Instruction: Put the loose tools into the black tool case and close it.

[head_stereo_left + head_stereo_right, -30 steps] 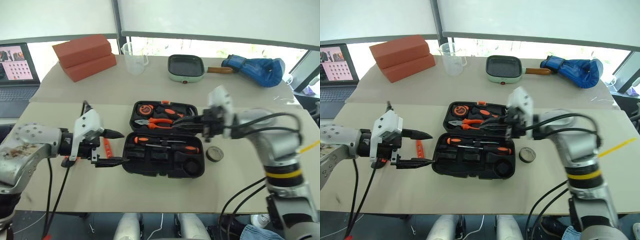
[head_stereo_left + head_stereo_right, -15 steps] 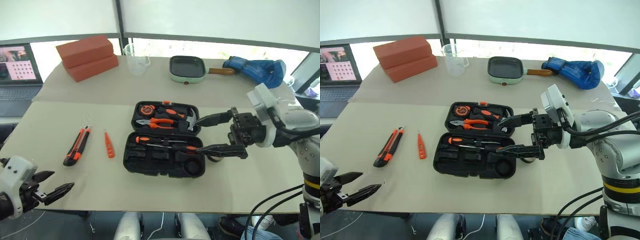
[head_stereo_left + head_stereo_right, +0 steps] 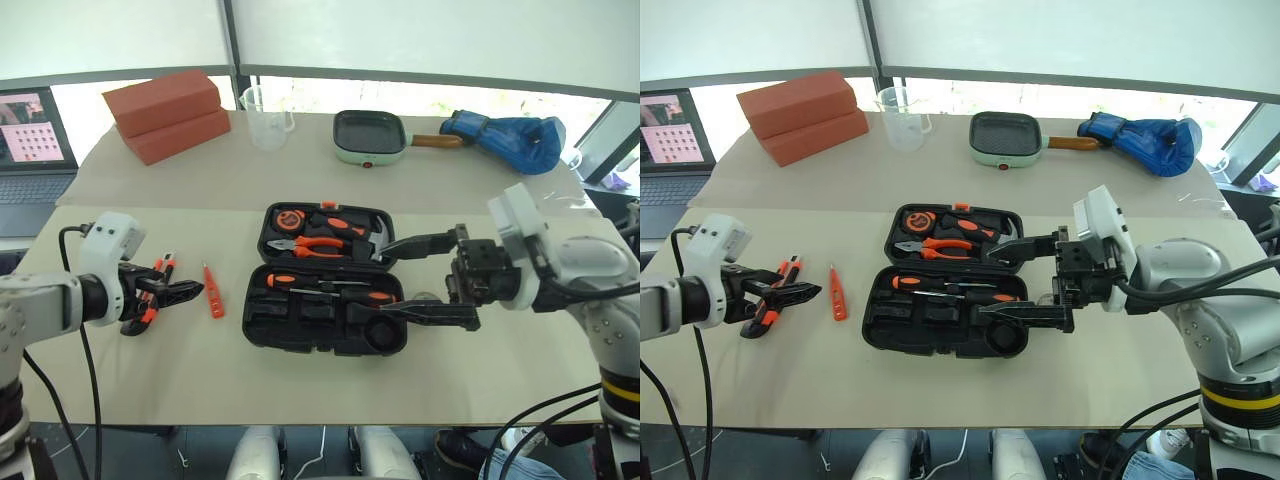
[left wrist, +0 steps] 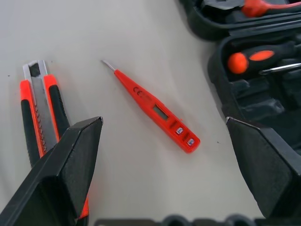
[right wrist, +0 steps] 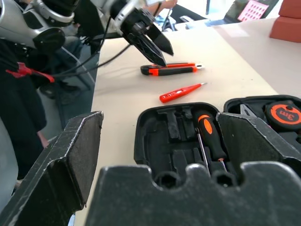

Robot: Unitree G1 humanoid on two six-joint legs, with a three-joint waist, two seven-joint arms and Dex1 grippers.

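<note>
Lying open on the table (image 3: 120, 390), the case (image 3: 325, 290) is seen with screwdrivers (image 3: 330, 285) already slotted; the knife (image 4: 40, 117) and slim tester (image 4: 153, 108) are left on the table beside it; the left gripper (image 3: 175, 293) is held over the knife, jaws spread; the right gripper (image 3: 420, 280) is poised over the case's right end, jaws spread, nothing pinched.

Little lettering on the tools or case can be read.

Bright daylight pours from the windows (image 3: 420, 98) behind, shadows stay soft, and all views are sharp.
</note>
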